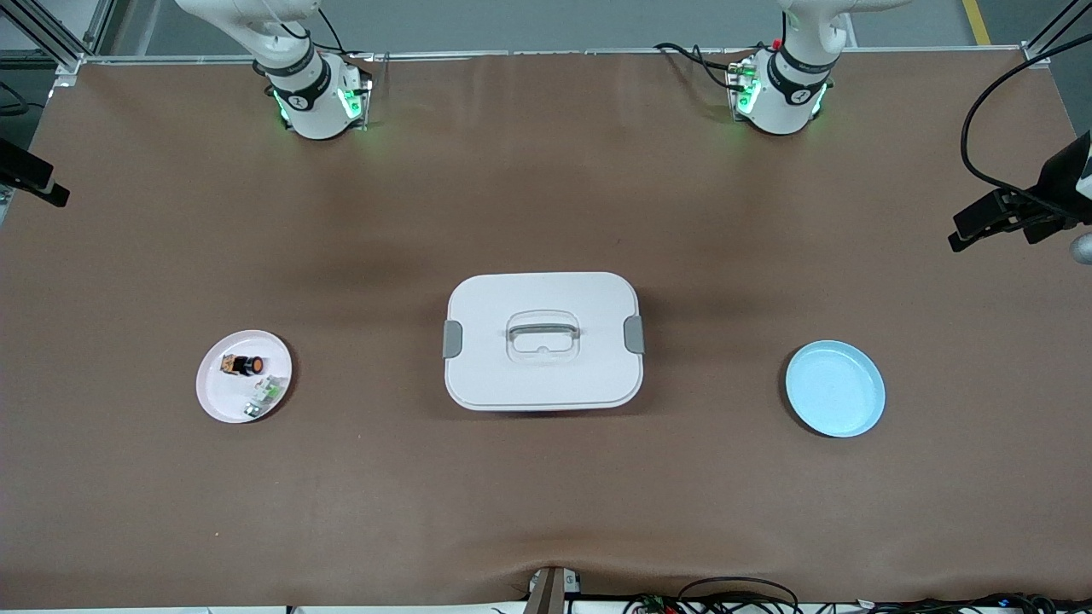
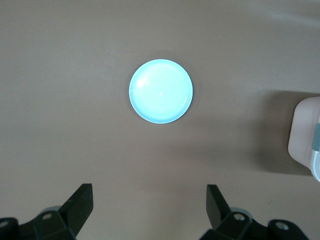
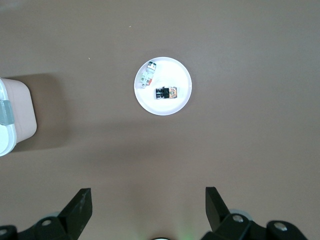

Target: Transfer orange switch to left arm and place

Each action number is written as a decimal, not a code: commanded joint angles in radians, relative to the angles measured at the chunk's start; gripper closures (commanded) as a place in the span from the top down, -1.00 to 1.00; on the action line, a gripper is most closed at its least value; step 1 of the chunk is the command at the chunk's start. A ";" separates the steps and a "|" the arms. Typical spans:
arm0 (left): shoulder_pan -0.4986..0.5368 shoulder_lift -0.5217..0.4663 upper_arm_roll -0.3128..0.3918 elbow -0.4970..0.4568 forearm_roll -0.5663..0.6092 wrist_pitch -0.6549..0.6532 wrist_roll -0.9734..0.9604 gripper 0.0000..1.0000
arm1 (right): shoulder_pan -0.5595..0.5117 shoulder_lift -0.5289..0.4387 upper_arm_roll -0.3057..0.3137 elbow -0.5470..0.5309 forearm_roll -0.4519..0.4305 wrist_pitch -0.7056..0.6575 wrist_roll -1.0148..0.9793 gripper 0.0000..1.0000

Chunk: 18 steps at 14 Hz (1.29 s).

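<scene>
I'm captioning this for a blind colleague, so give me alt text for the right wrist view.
Seen from high above the brown table, a white plate holds the orange switch lying on its side beside a small white-and-green component. The right gripper hangs open over bare table, and a corner of the white box shows at the edge.

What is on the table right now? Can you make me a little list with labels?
switch: orange switch lying on the pink plate, beside a small white-and-green part
pink plate: toward the right arm's end of the table
box: white box, lid on, in the middle between the plates
blue plate: blue plate, nothing on it, toward the left arm's end
left tool: left tool open, high over the blue plate
right tool: right tool open, high over the pink plate
</scene>
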 commanded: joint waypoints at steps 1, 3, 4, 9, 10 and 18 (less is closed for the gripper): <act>0.008 0.010 -0.002 0.024 -0.007 -0.019 0.020 1.00 | -0.008 -0.015 0.006 -0.005 -0.009 -0.002 0.010 1.00; 0.010 0.010 -0.002 0.025 -0.010 -0.019 0.020 1.00 | -0.009 -0.015 0.006 -0.005 -0.009 -0.004 0.010 1.00; 0.010 0.011 -0.002 0.025 -0.010 -0.019 0.020 1.00 | -0.009 -0.015 0.006 -0.005 -0.009 -0.004 0.010 1.00; 0.010 0.013 -0.002 0.025 -0.013 -0.021 0.014 1.00 | -0.011 -0.014 0.005 -0.005 -0.009 -0.004 0.010 1.00; 0.007 0.013 -0.002 0.025 -0.011 -0.021 0.008 1.00 | -0.020 -0.014 0.005 -0.005 -0.009 -0.004 0.010 1.00; -0.015 0.013 -0.004 0.047 -0.007 -0.021 -0.002 1.00 | -0.042 0.034 0.006 -0.013 -0.015 0.100 0.024 1.00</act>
